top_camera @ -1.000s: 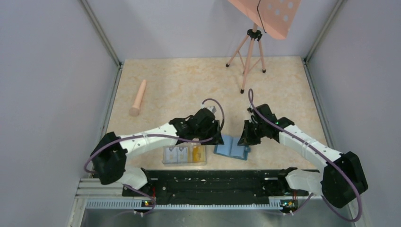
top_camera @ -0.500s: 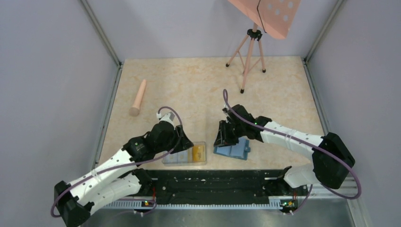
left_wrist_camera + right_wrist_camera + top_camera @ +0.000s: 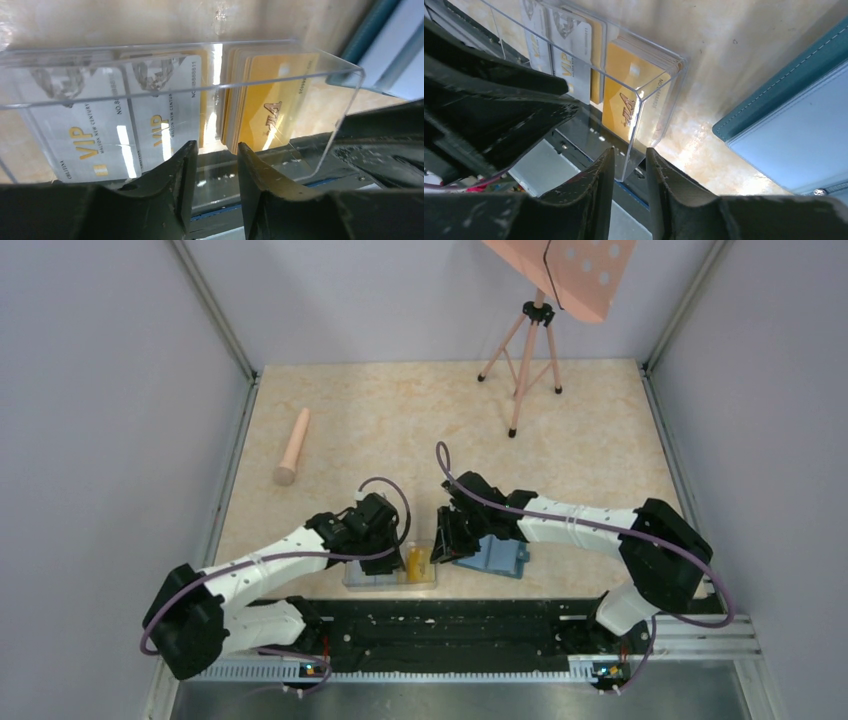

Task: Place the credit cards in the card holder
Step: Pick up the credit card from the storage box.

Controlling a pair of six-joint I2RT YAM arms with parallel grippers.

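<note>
So, we've got the thin yellow and silvery-white credit cards [image 3: 270,100] standing in the clear plastic rectangular box [image 3: 385,580] at the near edge of the beige marbled table [image 3: 400,430]. The teal wallet-like card holder [image 3: 497,556] lies open just to the box's right. The left gripper [image 3: 214,150] hovers part-open at the box's near wall, gripping nothing we can see. The right gripper [image 3: 630,155] is part-open too, with the box's corner sitting in its gap.
</note>
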